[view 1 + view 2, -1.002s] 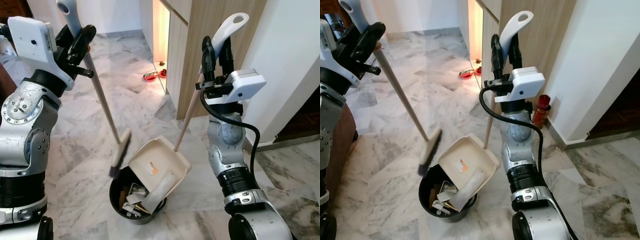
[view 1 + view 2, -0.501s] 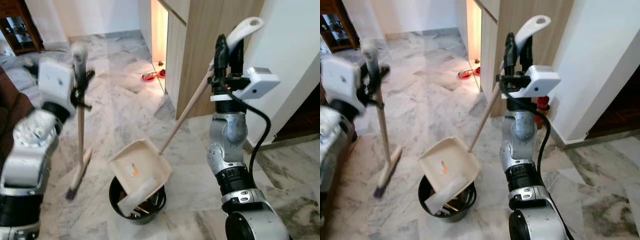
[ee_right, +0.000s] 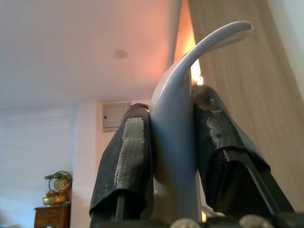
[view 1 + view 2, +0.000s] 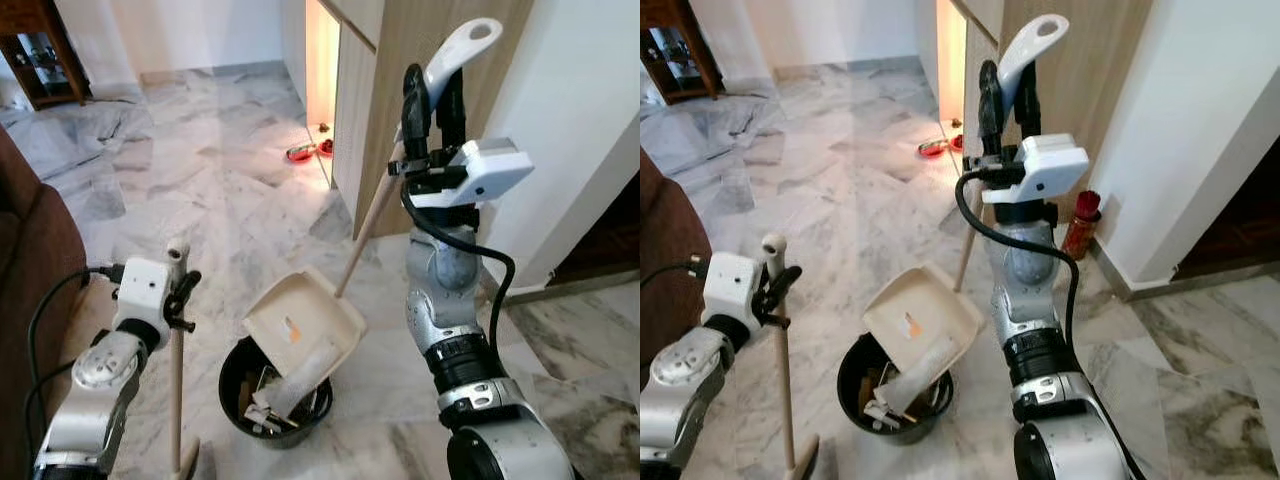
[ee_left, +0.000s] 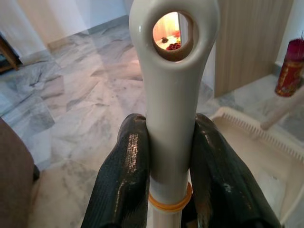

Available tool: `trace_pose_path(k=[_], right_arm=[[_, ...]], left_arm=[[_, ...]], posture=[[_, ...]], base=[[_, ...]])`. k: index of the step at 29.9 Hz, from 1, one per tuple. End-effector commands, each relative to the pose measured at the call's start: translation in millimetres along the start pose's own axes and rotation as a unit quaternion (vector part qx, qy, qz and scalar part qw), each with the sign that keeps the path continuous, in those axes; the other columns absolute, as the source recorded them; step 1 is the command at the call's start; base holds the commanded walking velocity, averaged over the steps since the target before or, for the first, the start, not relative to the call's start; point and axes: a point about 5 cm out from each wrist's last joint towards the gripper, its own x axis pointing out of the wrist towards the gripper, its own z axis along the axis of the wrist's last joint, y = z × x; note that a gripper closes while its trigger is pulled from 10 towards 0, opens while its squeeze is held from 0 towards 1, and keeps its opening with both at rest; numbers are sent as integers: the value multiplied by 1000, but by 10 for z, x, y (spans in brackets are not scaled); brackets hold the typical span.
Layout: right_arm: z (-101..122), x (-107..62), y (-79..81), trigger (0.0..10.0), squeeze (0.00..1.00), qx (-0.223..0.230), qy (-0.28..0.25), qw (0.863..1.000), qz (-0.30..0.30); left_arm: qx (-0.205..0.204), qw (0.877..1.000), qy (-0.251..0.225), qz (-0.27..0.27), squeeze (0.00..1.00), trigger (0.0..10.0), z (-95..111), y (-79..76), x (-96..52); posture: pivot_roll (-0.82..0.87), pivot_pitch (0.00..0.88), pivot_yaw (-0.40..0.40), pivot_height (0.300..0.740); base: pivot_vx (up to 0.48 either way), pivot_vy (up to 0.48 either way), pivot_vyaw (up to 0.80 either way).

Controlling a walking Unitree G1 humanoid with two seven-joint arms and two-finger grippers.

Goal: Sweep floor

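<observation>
Between each gripper's pinching fingers: left broom, right dustpan.

**Four views, one floor**

Both head eyes look forward and down at the marble floor, sharing the bin at 6 o'clock. The left wrist camera sits close behind the left claw, facing the floor. The right wrist camera looks up past the right claw toward the ceiling.

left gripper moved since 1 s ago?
Yes. The left gripper dropped with the broom, from above the bin to low beside it.
</observation>
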Motion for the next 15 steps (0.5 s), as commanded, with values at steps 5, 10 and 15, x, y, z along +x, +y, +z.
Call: trace_pose_path(k=[5, 10, 15], right_arm=[[135, 52, 99, 10000, 0, -23, -48, 999, 2], [90, 42, 168, 10000, 0, 21, -30, 999, 3], [54, 54, 205, 10000, 0, 61, -13, 998, 7]], left_arm=[[15, 1000, -10, -3, 0, 10000, -32, -35, -5], [5, 1000, 1, -6, 0, 10000, -173, -114, -40], [-5, 1000, 14, -3, 0, 10000, -298, -171, -74]], posture=[[119, 0, -7, 740], [115, 0, -4, 740], [112, 0, -3, 740]], base=[[0, 0, 0], [0, 0, 0], [0, 0, 0]])
